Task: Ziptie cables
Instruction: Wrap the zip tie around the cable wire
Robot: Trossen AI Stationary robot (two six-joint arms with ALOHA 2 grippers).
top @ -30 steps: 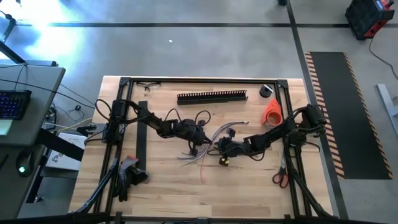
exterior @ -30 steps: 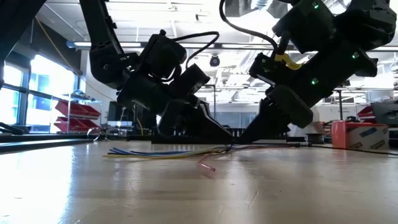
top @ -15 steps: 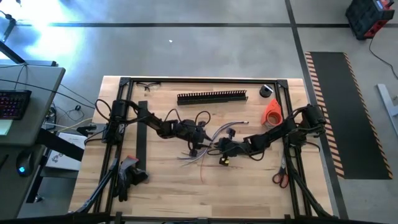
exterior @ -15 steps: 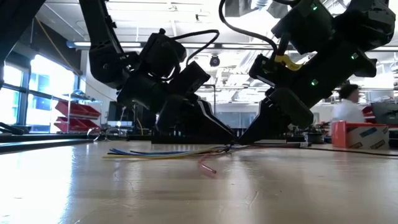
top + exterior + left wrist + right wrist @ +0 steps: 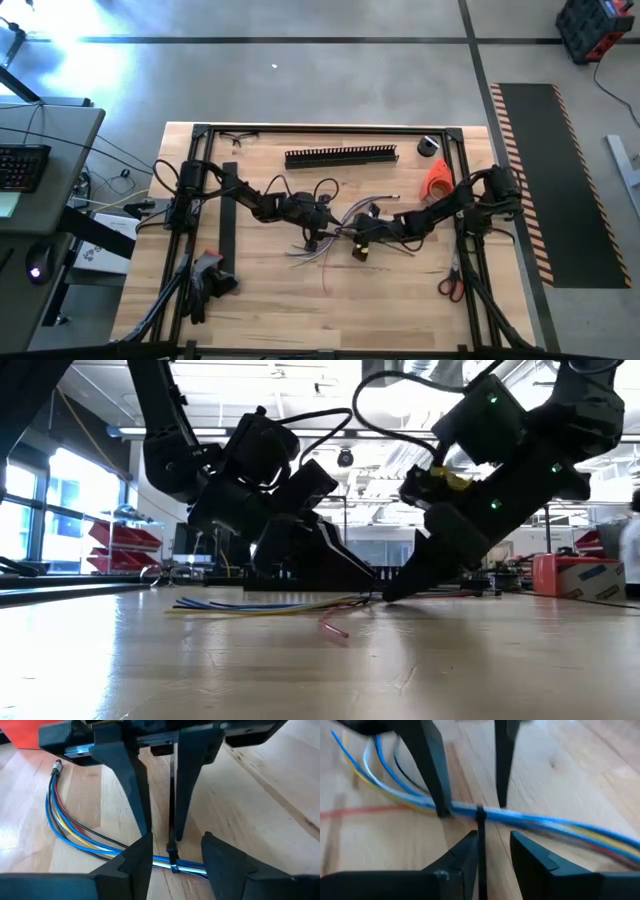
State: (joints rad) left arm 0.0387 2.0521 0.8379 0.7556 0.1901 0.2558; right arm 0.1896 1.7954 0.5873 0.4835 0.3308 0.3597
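The cables (image 5: 75,832) are kept flat on the desk (image 5: 400,310) between the spread left claw (image 5: 172,852) and spread right claw (image 5: 492,847), apparently so the zip tie (image 5: 481,827) looped around them can be tightened.

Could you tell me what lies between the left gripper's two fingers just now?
In the left wrist view, the left gripper is open, and between its fingers runs the bundle of cables, wrapped by a thin black zip tie whose tail runs up towards the right gripper.
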